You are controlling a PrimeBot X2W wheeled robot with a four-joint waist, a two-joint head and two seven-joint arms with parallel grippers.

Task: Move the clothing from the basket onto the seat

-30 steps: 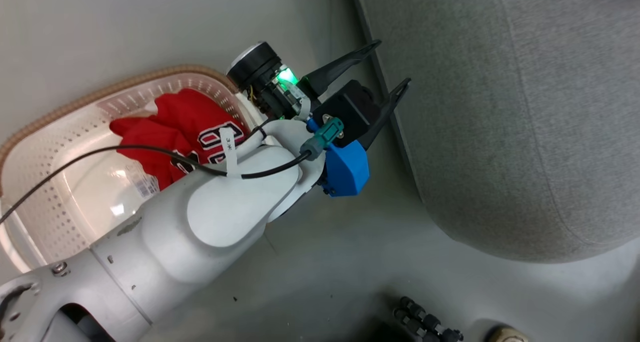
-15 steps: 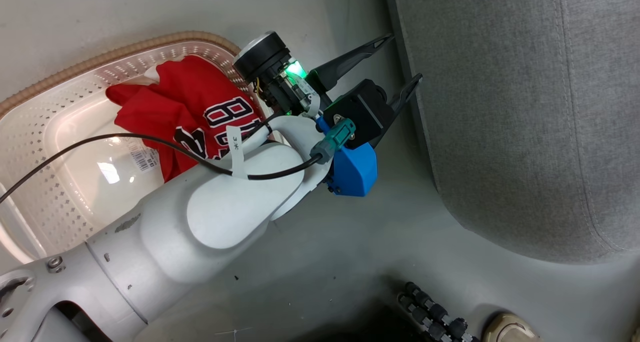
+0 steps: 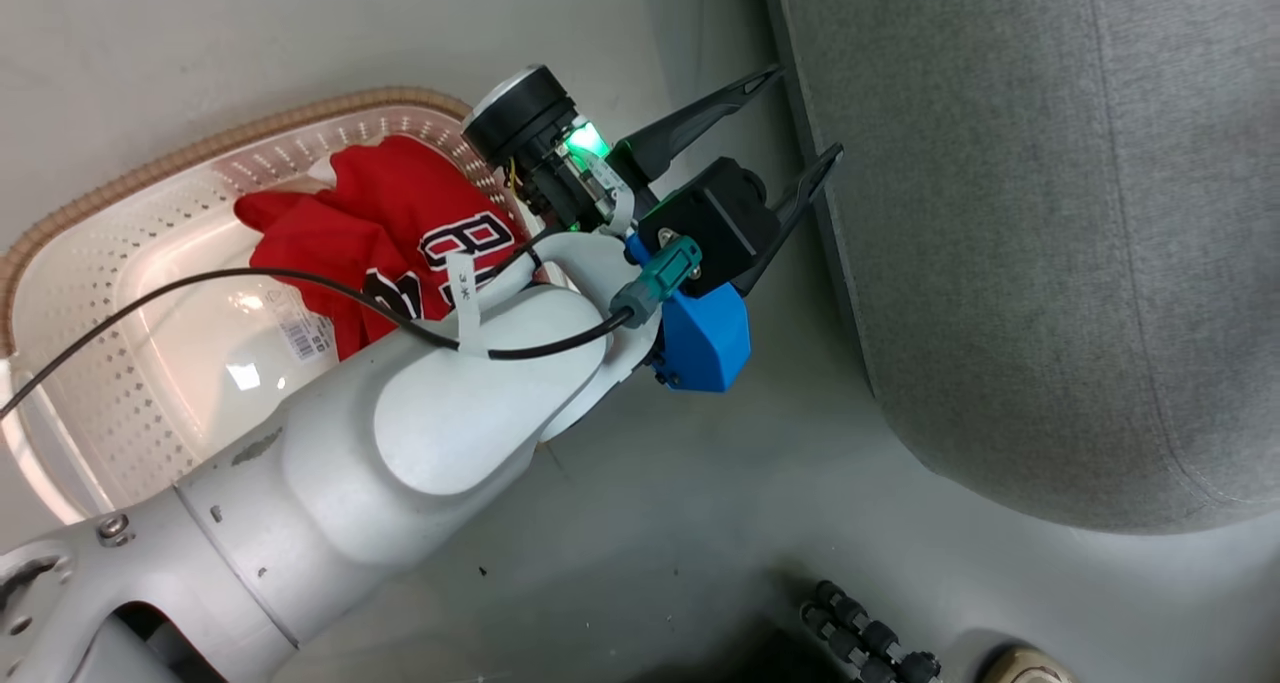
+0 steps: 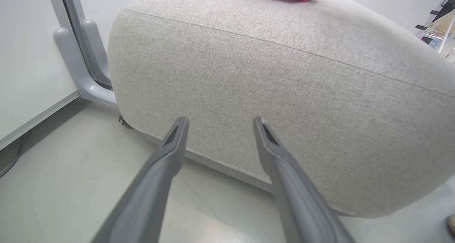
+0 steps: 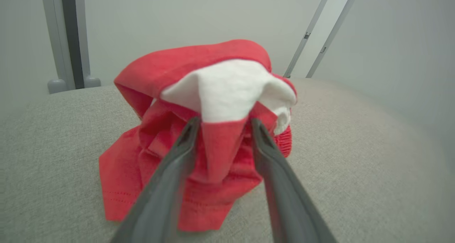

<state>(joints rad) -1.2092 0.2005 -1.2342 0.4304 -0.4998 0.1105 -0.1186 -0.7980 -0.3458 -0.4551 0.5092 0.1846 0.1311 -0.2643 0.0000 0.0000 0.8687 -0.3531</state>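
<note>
Right gripper (image 5: 224,120), frame centre: jaws parted around the red white-trimmed garment (image 5: 213,154) on the seat (image 5: 355,157) — apparently just released. Left gripper (image 3: 805,111) spread wide, empty — jersey (image 3: 400,223) still in basket (image 3: 100,363).

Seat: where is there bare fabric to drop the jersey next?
In the right wrist view, bare seat fabric lies right of the red garment, and left of it toward the grey post. The top strip between the seam and garment is free too. It is crowded only at the garment, where the right gripper straddles it.
</note>
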